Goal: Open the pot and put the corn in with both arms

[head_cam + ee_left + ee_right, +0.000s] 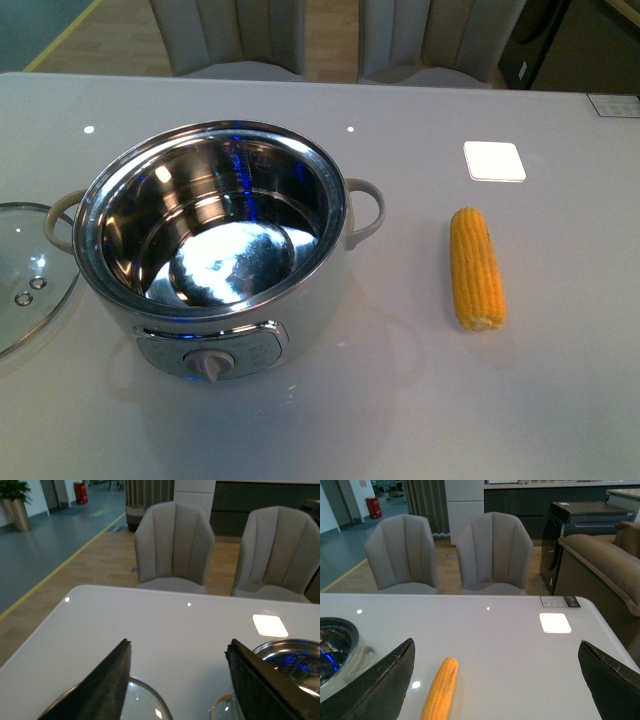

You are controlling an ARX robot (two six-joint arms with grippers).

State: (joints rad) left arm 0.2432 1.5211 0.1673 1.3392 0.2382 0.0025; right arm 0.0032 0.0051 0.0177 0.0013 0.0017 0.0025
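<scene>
A: Is the pot (312,300) open from above?
B: Yes. Its mouth is uncovered and the bowl is empty. The lid (25,290) lies flat on the table (560,400) just beside the pot's left handle (58,215), filling that side.
A: And around the corn (476,268)?
B: Bare table along both long sides and at the near end. A ceiling light's reflection shows beyond the far end, apart from it.
A: Between corn and pot?
B: A wide bare strip; only the right handle (367,212) juts into it. Chairs (235,40) stand past the table's far edge.
</scene>
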